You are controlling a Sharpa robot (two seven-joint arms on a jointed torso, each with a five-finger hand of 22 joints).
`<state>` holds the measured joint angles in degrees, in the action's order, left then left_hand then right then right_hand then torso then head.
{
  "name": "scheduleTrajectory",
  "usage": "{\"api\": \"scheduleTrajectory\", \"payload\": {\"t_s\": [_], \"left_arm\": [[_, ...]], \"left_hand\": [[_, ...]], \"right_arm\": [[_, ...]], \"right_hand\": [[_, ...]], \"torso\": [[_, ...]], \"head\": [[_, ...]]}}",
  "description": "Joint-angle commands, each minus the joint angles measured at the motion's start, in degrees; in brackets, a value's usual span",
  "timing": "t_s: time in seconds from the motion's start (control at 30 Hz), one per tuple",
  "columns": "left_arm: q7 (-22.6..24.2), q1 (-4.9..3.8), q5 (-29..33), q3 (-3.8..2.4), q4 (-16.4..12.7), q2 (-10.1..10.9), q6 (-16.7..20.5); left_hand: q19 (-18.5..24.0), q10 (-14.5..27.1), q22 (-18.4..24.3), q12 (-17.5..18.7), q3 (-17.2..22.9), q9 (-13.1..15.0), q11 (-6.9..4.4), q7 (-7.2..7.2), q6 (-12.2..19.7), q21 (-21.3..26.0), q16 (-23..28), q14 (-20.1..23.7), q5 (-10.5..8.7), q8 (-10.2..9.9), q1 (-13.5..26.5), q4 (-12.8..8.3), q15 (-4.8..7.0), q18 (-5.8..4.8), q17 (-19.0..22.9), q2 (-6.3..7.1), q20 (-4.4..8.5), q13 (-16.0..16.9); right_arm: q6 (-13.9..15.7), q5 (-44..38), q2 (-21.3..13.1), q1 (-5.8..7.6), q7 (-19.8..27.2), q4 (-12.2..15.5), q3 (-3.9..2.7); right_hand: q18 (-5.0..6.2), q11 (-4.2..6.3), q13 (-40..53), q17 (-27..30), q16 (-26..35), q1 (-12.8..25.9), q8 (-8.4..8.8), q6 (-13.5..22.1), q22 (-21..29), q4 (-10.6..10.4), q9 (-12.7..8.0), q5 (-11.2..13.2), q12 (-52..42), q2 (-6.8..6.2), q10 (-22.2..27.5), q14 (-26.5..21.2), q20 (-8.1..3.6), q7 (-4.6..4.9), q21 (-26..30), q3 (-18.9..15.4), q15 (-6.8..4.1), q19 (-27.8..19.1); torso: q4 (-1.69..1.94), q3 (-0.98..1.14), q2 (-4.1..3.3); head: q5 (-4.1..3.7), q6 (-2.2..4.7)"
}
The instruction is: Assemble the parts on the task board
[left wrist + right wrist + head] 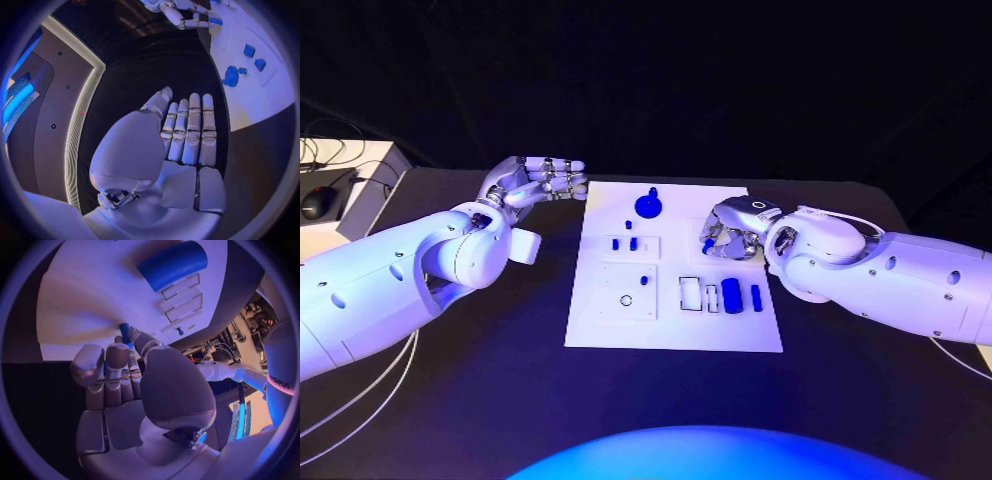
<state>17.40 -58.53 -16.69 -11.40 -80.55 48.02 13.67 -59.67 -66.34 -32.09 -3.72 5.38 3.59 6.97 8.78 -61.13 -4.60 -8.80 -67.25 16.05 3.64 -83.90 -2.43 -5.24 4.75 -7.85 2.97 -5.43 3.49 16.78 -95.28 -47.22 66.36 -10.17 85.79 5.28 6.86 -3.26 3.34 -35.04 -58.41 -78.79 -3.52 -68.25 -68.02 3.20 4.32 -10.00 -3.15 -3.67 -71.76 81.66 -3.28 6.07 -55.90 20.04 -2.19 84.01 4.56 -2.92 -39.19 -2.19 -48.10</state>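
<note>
Pinching a small blue part [125, 333], our right hand [733, 228] should lower it upright into the board [589, 335] — left hand [542, 180] waits loosely curled, empty.

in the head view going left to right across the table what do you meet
computer mouse → left hand → round blue part on the white board → right hand, pinching a small blue part

A black, matte table [488, 390] carries the scene. A flat white rectangular task board [675, 335] lies directly on the table, at its middle, long side running away from the robot. Left of the task board, at the table's far left edge, sits a pale box [372, 190].
</note>
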Motion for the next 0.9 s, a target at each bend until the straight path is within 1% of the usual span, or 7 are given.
{"api": "scheduleTrajectory", "payload": {"t_s": [0.03,0.23,0.27,0.5,0.67,0.87,0.9], "left_arm": [[0.15,0.0,-0.2,-0.05,-0.15,-0.02,-0.6],[0.11,0.0,-0.2,-0.05,-0.15,-0.06,-0.62],[0.1,0.0,-0.2,-0.05,-0.15,-0.06,-0.62],[0.07,0.0,-0.2,-0.05,-0.07,-0.11,-0.63],[0.03,0.0,-0.2,-0.05,0.0,-0.16,-0.67],[-0.05,0.0,-0.2,-0.05,0.29,-0.25,-0.72],[-0.06,0.0,-0.2,-0.05,0.34,-0.26,-0.72]], "left_hand": [[0.11,0.21,0.04,0.13,-0.02,0.0,0.02,0.3,-0.09,0.23,0.26,0.53,0.1,0.03,0.45,0.2,0.04,-0.23,0.01,-0.03,-0.27,-0.08],[0.11,0.21,0.04,0.13,-0.02,0.0,0.02,0.3,-0.09,0.23,0.26,0.53,0.1,0.03,0.45,0.2,0.04,-0.23,0.01,-0.03,-0.27,-0.08],[0.11,0.21,0.04,0.13,-0.02,0.0,0.02,0.3,-0.09,0.23,0.26,0.53,0.1,0.03,0.45,0.2,0.04,-0.23,0.01,-0.03,-0.27,-0.08],[0.1,0.19,0.06,0.13,0.06,0.0,0.0,0.28,-0.13,0.2,0.22,0.52,0.12,0.03,0.41,0.25,0.06,-0.23,0.0,-0.07,-0.25,-0.07],[0.1,0.19,0.06,0.13,0.06,0.0,0.0,0.28,-0.13,0.2,0.22,0.52,0.12,0.03,0.41,0.25,0.06,-0.23,0.0,-0.07,-0.25,-0.07],[0.1,0.19,0.06,0.13,0.06,0.0,0.0,0.28,-0.13,0.2,0.22,0.52,0.12,0.03,0.41,0.25,0.06,-0.23,0.0,-0.07,-0.25,-0.07],[0.1,0.19,0.06,0.13,0.06,0.0,0.0,0.28,-0.13,0.2,0.22,0.52,0.12,0.03,0.41,0.25,0.06,-0.23,0.0,-0.07,-0.25,-0.07]], "right_arm": [[0.58,-2.08,-0.01,-0.12,-0.93,0.11,0.03],[2.59,-2.65,-0.09,-0.23,-1.4,0.4,0.03],[3.05,-2.59,-0.12,-0.25,-1.47,0.47,0.03],[5.28,-0.46,-0.74,-0.33,-1.86,1.51,-0.01],[5.7,2.44,-1.58,-0.13,-2.01,2.92,-0.22],[5.34,6.2,-3.32,1.3,-2.42,6.03,-0.76],[5.22,6.59,-3.57,1.52,-2.49,6.58,-0.85]], "right_hand": [[-0.52,0.66,0.24,-0.39,-0.43,-0.6,-0.34,-0.43,-0.71,0.88,0.46,2.84,-0.39,2.74,-0.85,0.03,-0.61,-0.31,-0.73,2.37,-0.5,3.53],[-0.98,0.91,0.26,-0.9,-0.88,0.05,-0.39,-0.71,-1.77,1.87,0.89,6.75,-0.43,3.17,-1.33,-0.01,-0.99,-0.55,-1.44,4.59,-0.86,3.51],[-1.01,0.91,0.25,-0.94,-0.93,0.09,-0.38,-0.72,-1.85,1.91,0.94,6.93,-0.42,3.16,-1.37,-0.01,-1.01,-0.54,-1.42,4.68,-0.84,3.49],[-0.8,0.89,0.24,-0.39,0.08,0.18,-0.37,-1.11,-1.79,2.09,1.28,7.08,-0.41,2.93,-2.2,0.0,-0.89,-0.39,-0.24,5.04,-0.6,3.53],[-0.75,0.88,0.25,-0.35,0.12,0.2,-0.36,-1.14,-1.79,2.15,1.32,6.96,-0.41,2.83,-2.2,0.04,-0.86,-0.36,-0.08,5.09,-0.6,3.54],[-0.69,0.86,0.25,-0.28,0.19,0.23,-0.35,-1.12,-1.86,2.19,1.35,6.93,-0.41,2.79,-2.16,0.05,-0.82,-0.33,0.01,5.2,-0.57,3.55],[-0.63,0.85,0.25,-0.25,0.2,0.26,-0.35,-1.13,-1.96,2.28,1.39,6.94,-0.41,2.78,-2.16,0.09,-0.81,-0.29,0.06,5.23,-0.56,3.57]], "torso": [[-0.02,0.01,0.0],[0.01,0.0,0.02],[0.01,0.0,0.02],[-0.01,-0.05,0.07],[-0.01,-0.04,0.06],[-0.02,-0.09,0.17],[-0.02,-0.05,0.15]], "head": [[0.0,0.01],[0.01,-0.13],[0.0,-0.14],[0.08,-0.09],[0.15,-0.02],[0.4,-0.06],[0.49,-0.03]]}}
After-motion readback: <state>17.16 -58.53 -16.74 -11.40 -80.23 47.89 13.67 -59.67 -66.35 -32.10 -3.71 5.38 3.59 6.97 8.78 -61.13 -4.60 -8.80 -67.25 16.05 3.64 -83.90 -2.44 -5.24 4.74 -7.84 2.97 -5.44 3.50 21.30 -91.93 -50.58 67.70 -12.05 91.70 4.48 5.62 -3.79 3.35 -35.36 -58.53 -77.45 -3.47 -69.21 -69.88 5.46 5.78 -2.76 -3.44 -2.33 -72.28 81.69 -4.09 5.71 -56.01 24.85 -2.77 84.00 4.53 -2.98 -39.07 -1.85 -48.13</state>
